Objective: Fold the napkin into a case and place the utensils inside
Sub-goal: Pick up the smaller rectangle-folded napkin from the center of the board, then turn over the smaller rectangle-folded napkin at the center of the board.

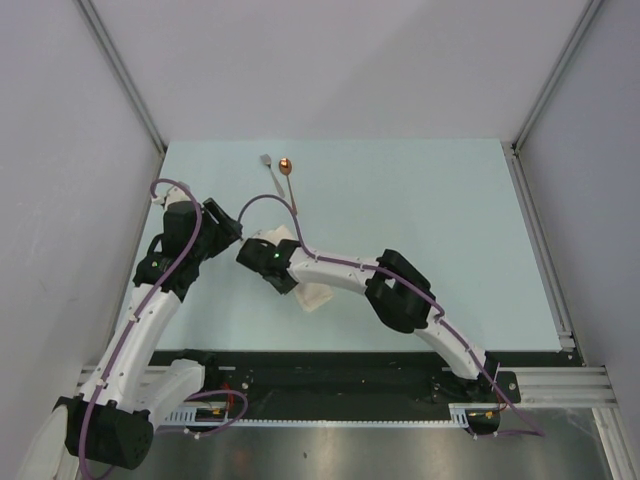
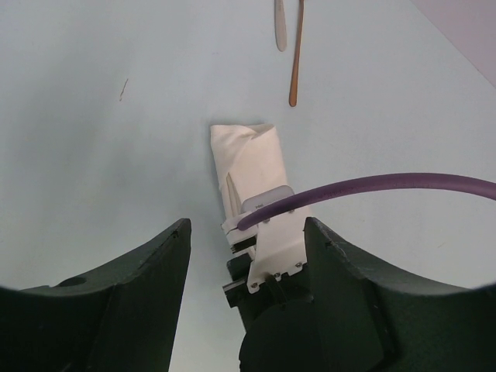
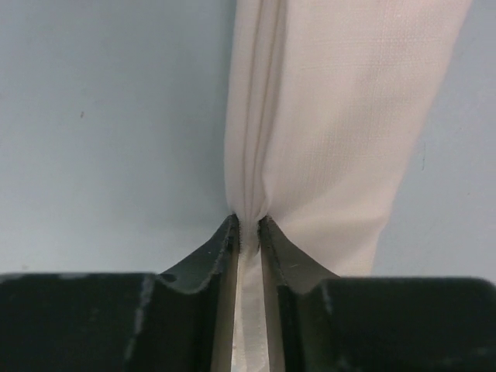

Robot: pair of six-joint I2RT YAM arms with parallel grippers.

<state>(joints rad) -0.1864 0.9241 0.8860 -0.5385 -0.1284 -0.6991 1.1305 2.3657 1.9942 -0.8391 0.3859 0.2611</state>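
The napkin [image 3: 341, 116] is soft, light and floppy, so it is best held by a folded edge. It is laid as a strip on the table [image 1: 420, 220]. That edge is pinched by the right gripper [image 3: 248, 225]. The left gripper [image 2: 246, 229] is spread, with nothing held. The fork [image 1: 270, 170] and spoon [image 1: 290, 175] are laid farther back, out of the way.

Nipping a layered fold of the case [image 3: 349, 116] at lower centre with the right gripper [image 3: 248, 226], fingers nearly together. Stretching to the top edge over pale table [image 3: 108, 116].
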